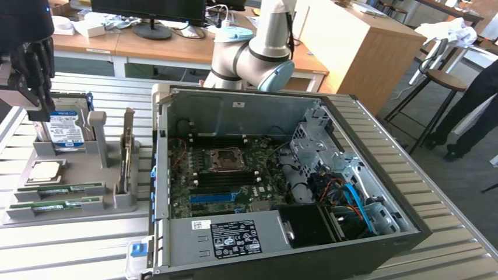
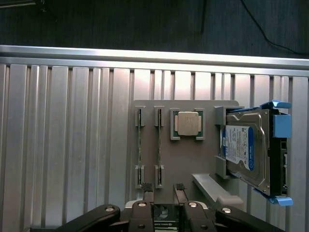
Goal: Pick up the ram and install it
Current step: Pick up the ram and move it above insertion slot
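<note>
Claw (image 2: 163,187) hangs spread above the grey tray (image 2: 186,159); beneath it two ram sticks (image 2: 159,145) sit in slots; hard drive (image 2: 246,150) stands beside them.

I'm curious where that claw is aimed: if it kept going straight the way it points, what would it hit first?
Most likely the grey tray, close to the end of one memory stick. The gripper points down at it with nothing between, though depth is hard to judge.
</note>
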Controlling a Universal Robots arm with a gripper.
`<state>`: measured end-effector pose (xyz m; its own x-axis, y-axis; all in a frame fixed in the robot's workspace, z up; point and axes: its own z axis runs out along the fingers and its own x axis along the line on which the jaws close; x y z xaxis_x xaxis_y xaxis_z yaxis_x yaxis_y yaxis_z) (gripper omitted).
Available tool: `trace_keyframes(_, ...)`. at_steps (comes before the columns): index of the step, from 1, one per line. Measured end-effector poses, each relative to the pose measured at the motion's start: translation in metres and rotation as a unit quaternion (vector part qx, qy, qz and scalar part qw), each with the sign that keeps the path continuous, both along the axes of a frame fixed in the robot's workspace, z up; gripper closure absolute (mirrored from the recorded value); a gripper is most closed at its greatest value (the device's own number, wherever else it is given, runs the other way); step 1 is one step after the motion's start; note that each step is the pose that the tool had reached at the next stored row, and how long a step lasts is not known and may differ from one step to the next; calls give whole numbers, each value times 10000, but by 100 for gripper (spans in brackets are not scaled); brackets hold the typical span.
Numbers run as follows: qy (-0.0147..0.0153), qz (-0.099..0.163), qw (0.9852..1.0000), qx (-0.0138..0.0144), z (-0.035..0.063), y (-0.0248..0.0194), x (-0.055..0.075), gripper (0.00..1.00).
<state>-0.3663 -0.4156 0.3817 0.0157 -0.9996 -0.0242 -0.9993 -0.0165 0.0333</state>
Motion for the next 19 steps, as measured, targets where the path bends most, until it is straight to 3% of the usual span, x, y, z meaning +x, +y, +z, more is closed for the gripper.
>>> trace_keyframes(7,0,0,10000,0,0,0,0,69)
trace_keyframes(8,0,0,10000,0,0,0,0,63)
trace_keyframes(19,-1,0,10000,0,-8,0,0,63)
